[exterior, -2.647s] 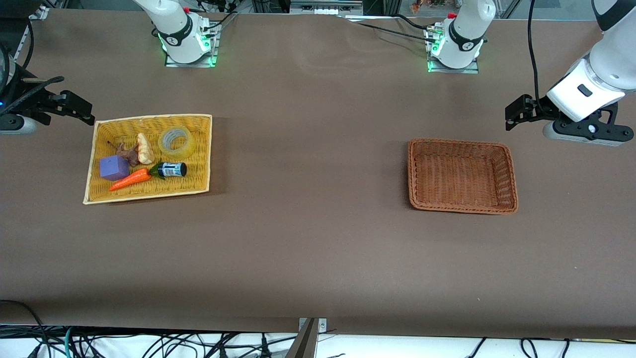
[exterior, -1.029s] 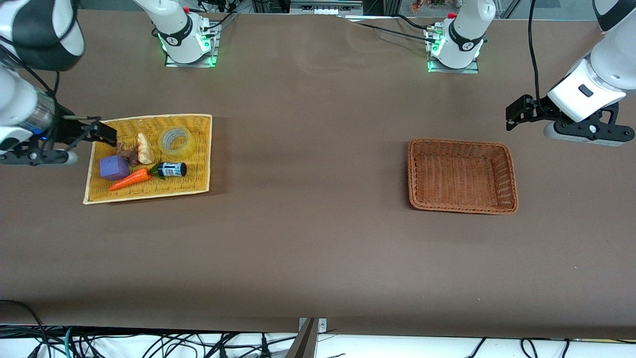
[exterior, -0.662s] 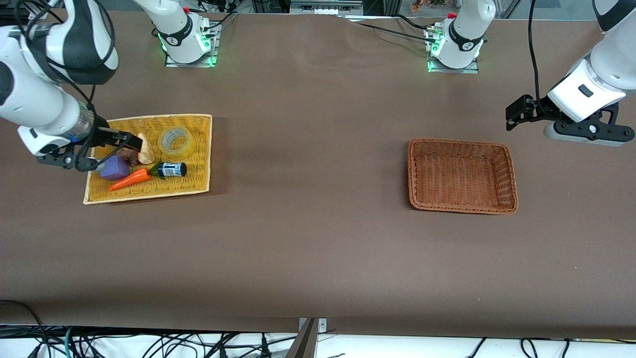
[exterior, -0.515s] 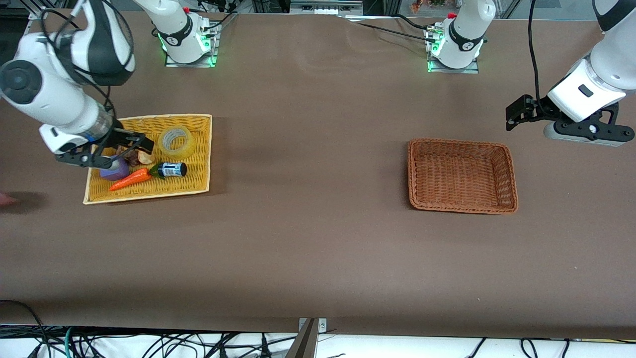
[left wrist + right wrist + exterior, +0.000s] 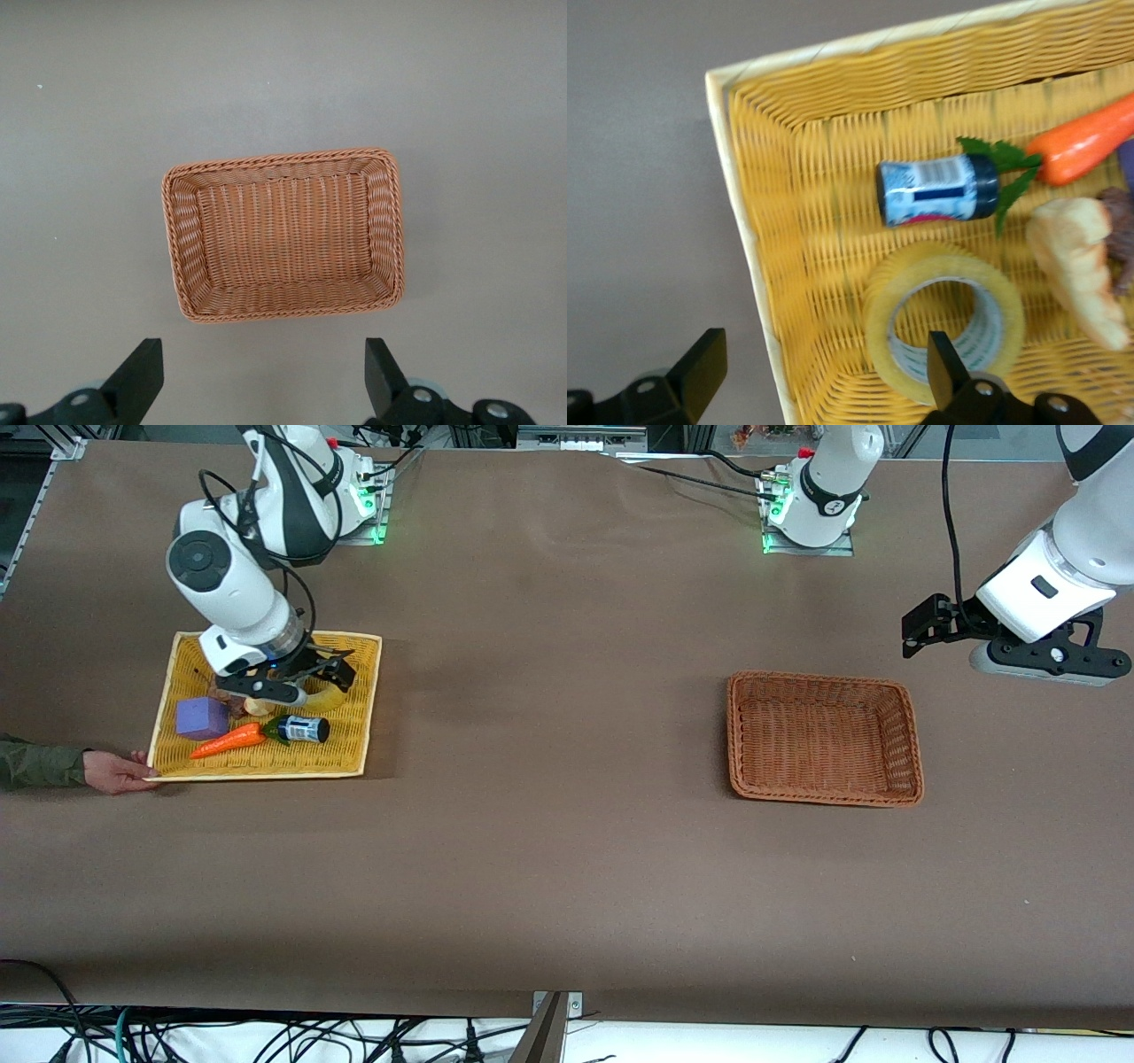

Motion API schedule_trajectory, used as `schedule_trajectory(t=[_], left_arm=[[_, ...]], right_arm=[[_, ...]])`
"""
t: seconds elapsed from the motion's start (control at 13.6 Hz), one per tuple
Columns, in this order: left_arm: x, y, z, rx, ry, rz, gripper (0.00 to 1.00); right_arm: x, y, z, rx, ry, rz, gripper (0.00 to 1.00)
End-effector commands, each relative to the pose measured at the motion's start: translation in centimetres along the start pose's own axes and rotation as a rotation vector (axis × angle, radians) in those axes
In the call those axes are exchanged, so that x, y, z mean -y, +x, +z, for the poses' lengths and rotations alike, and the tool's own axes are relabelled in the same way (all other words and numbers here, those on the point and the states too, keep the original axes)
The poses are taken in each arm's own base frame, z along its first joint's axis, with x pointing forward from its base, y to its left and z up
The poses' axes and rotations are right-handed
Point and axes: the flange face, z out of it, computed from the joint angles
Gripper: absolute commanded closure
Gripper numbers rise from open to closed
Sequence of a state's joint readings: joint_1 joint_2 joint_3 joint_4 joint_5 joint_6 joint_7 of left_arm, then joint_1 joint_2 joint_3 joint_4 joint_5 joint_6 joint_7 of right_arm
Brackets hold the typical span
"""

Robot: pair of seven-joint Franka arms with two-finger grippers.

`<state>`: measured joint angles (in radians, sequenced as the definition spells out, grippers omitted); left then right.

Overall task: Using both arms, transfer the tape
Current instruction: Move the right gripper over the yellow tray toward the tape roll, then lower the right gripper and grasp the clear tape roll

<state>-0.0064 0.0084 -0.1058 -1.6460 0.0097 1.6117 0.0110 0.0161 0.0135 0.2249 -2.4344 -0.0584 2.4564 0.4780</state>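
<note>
The tape (image 5: 943, 319), a yellowish translucent ring, lies in the yellow basket (image 5: 266, 773) at the corner nearest the right arm's base. In the front view only its edge (image 5: 324, 698) shows under my right hand. My right gripper (image 5: 323, 673) hangs open and empty just above it. In the right wrist view (image 5: 824, 381) one finger is over the tape's ring and the other is outside the basket's rim (image 5: 740, 212). My left gripper (image 5: 921, 624) waits open and empty in the air at the left arm's end of the table; its wrist view (image 5: 261, 390) looks down on the brown basket (image 5: 283, 235).
The yellow basket also holds a dark bottle with a blue label (image 5: 306, 729), a carrot (image 5: 229, 740), a purple cube (image 5: 202, 717) and a bread-like piece (image 5: 1081, 266). A person's hand (image 5: 120, 771) touches the basket's near corner. The empty brown basket (image 5: 824, 735) stands toward the left arm's end.
My right arm has swung in from the table's end to above the tape in the yellow basket. A person's hand has come to the basket's corner and the basket has shifted slightly. The left arm is still.
</note>
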Motion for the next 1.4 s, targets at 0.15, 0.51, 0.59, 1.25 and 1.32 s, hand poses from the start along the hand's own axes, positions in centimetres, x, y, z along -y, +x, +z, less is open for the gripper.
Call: schedule_trajectory(t=[0.15,0.51,0.59,1.25,1.32], left_arm=[[0.2,0.2,-0.5,-0.001,0.012,0.024,0.0],[0.2,0.2,-0.5,-0.001,0.012,0.024,0.0],[0.2,0.2,-0.5,-0.001,0.012,0.024,0.0],[0.2,0.2,-0.5,-0.001,0.012,0.024,0.0],[0.2,0.2,-0.5,-0.001,0.012,0.024,0.0]], right_arm=[[-0.6,-1.3,5.4,-0.033,0.05,-0.017,0.0],[-1.9,-0.6,7.8,-0.038,0.062,-0.064,0.0],[-3.1,-0.1,7.9,-0.039,0.055,-0.084,0.0],[-5.8,-0.8,6.9,-0.011,0.025,-0.097,0.0],[-6.0,-1.1,6.7,-0.002,0.02,-0.096,0.0]])
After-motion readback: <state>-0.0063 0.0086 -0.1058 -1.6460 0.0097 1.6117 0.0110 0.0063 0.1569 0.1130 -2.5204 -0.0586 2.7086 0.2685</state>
